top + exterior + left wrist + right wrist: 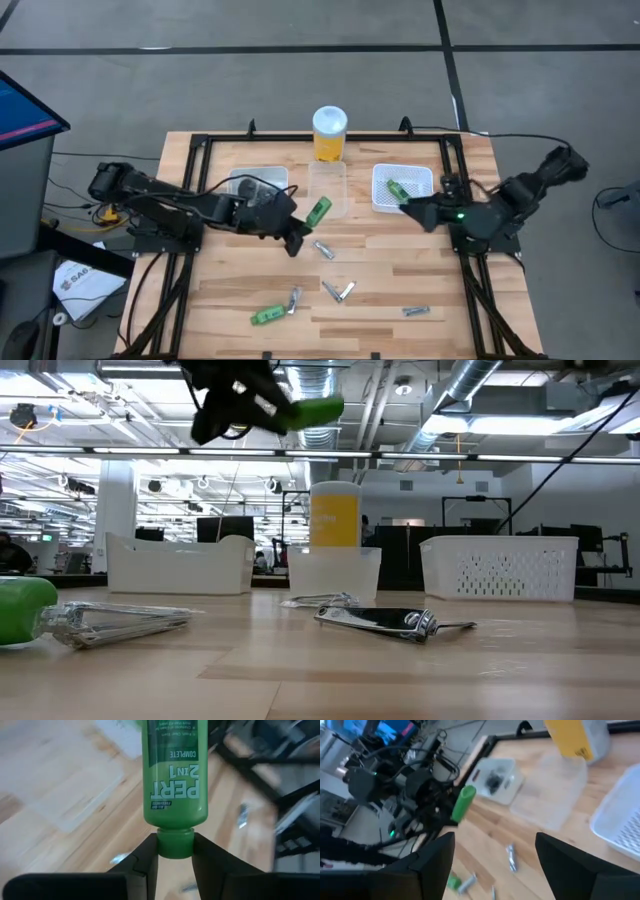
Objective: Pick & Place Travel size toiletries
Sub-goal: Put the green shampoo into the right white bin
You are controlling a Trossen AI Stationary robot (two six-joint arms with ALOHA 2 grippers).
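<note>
Left wrist view: left claw (175, 851) clamped on green bottle (173, 772) cap, long axis straight out from fingers.

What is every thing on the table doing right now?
Left gripper: shut on the bright green shampoo bottle.
Bright green shampoo bottle: held up off the table by its cap.
Right gripper: open, empty.
Second green bottle: lying in the white mesh tray.
Third green bottle: lying on the wooden table.
Tall yellow cylinder: standing upright.
</note>
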